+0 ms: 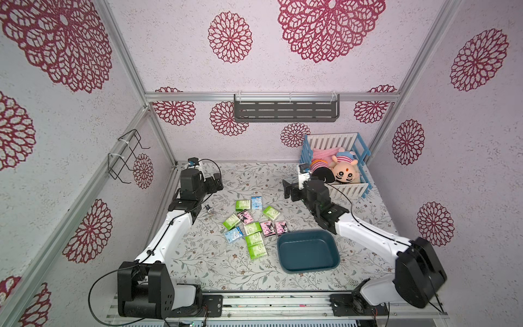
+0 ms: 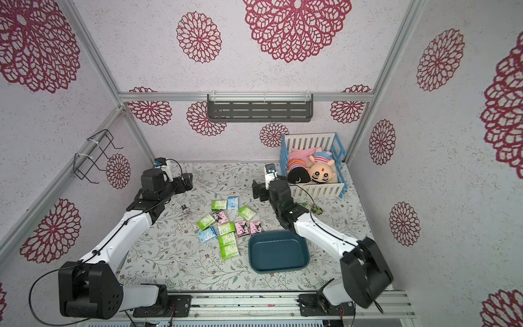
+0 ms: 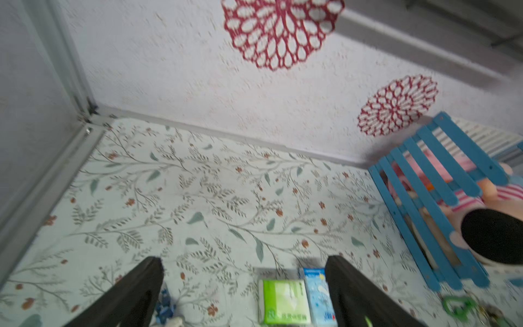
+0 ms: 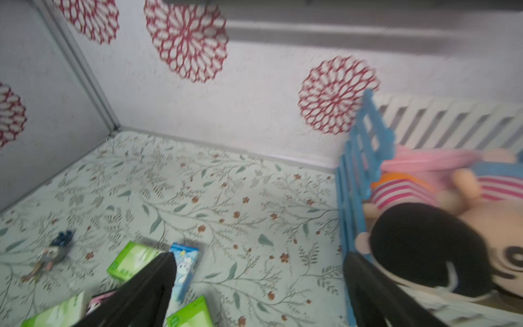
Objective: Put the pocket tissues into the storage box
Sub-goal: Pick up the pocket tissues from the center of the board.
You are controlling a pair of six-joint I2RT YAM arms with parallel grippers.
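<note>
Several pocket tissues (image 1: 252,223) lie flat in a loose cluster mid-table in both top views: lime green, pink and light blue packs. The storage box (image 1: 308,252), a dark teal tray, sits just right of the cluster with nothing inside. My left gripper (image 1: 215,182) hovers open at the back left of the packs. In the left wrist view it (image 3: 244,263) frames a green pack (image 3: 283,300) and a blue pack (image 3: 317,297) below. My right gripper (image 1: 288,190) hangs open at the back right, by the crib. The right wrist view shows it (image 4: 260,257) empty, with a blue pack (image 4: 185,266) beside one finger.
A blue-and-white slatted crib (image 1: 351,188) with plush dolls stands at the back right, close to my right wrist. A small keychain figure (image 1: 209,209) lies left of the packs, and a green trinket (image 2: 315,209) lies under the right arm. A grey shelf (image 1: 285,109) hangs on the back wall.
</note>
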